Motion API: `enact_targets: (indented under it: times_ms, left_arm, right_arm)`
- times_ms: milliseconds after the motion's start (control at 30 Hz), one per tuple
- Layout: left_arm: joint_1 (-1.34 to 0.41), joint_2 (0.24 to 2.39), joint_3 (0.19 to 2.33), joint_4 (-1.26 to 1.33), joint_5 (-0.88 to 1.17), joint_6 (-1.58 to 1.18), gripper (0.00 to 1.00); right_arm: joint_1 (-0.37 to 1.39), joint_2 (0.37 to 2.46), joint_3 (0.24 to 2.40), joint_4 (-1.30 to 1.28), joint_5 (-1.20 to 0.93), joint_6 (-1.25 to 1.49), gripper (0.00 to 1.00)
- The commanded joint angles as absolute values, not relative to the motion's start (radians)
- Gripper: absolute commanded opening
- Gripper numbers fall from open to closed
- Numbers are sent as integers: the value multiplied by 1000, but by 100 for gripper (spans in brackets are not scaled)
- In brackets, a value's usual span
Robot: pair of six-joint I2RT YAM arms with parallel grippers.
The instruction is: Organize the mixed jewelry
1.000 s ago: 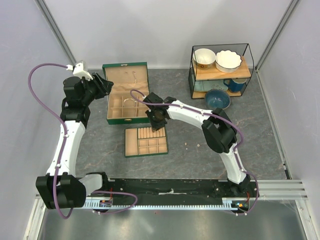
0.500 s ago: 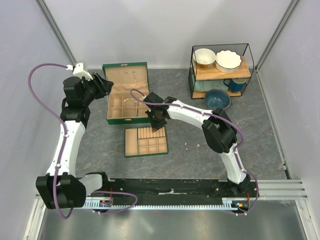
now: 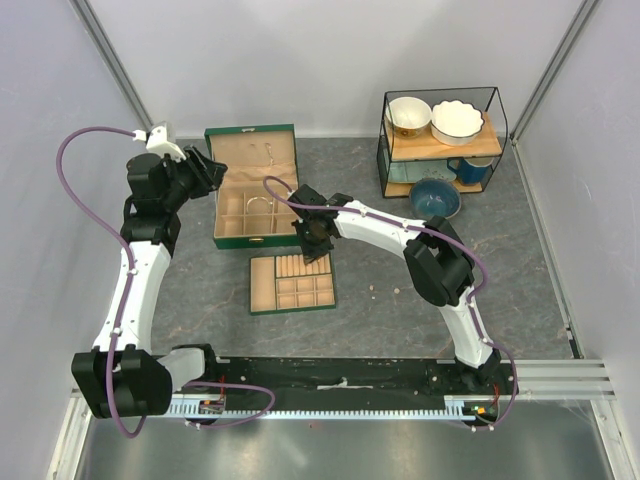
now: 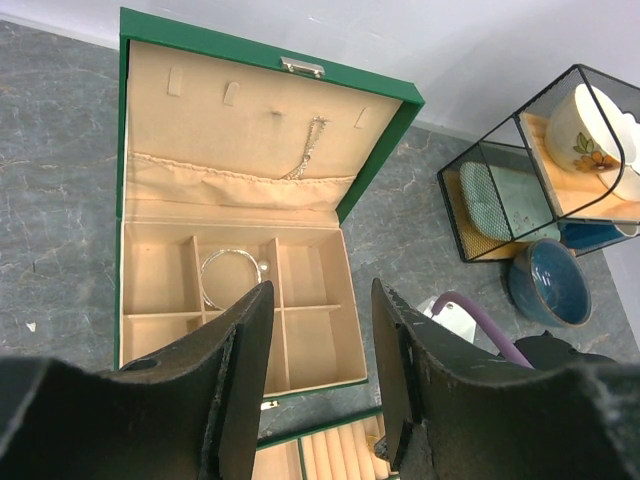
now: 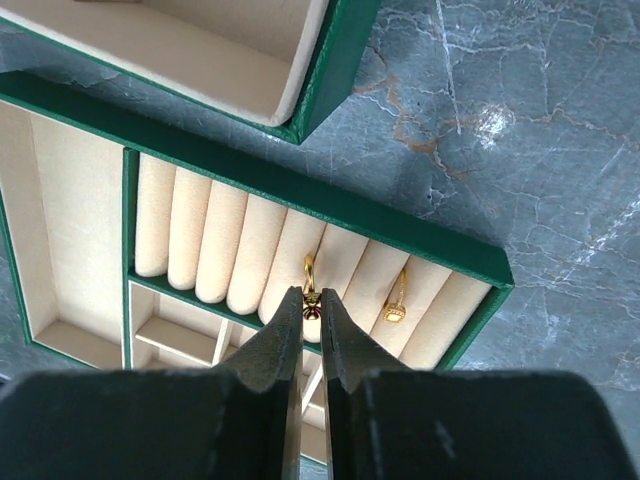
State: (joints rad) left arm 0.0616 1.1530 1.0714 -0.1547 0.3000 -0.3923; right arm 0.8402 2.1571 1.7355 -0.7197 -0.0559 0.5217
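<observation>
The grey stone-look table [image 3: 400,310] carries everything. Well to the right of the green box [image 3: 250,241] stands a black wire rack [image 3: 481,148] with two white bowls [image 3: 409,115] on top and a blue mug [image 3: 470,168] below. A blue bowl [image 3: 436,197] sits on the table at the rack's foot.

The green box lies open, its lid tipped back. Just in front of it, slightly apart, lies a smaller green tray [image 3: 290,310] with tan ring rolls and compartments.

The left gripper [image 4: 322,290] hangs at the box's left side, jaws wide and holding nothing. Its fingers cover the box's front compartments in the wrist view. The right gripper [image 5: 312,298] is down over the tray's ring rolls, jaws narrow and pinching a gold ring [image 5: 311,272] that stands in a groove. From above, its wrist hides the box's front right corner and the tray's back right corner.

A thin chain [image 4: 305,150] hangs inside the box lid. A silvery bangle [image 4: 230,278] lies in the middle back compartment of the box. A second ring [image 5: 397,300], gold with a pale setting, sits in another groove farther from the box's left side. The pinched ring's lower half is hidden between the fingers. A pale speck [image 3: 373,292] on the table, in front and right of the box, is too small to identify.
</observation>
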Motion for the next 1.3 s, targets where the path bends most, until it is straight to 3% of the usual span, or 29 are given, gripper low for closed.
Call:
enact_targets:
  times_ms: [0,1267]
  left_arm:
    - [67,1155,1063,-107,325,-416,51]
    - [66,1169,1060,-103,339,-414,51]
  right_arm:
    - [842,2128,1726,-699,-71,587,0]
    - [833,2253,1864,-693,-26,594,0]
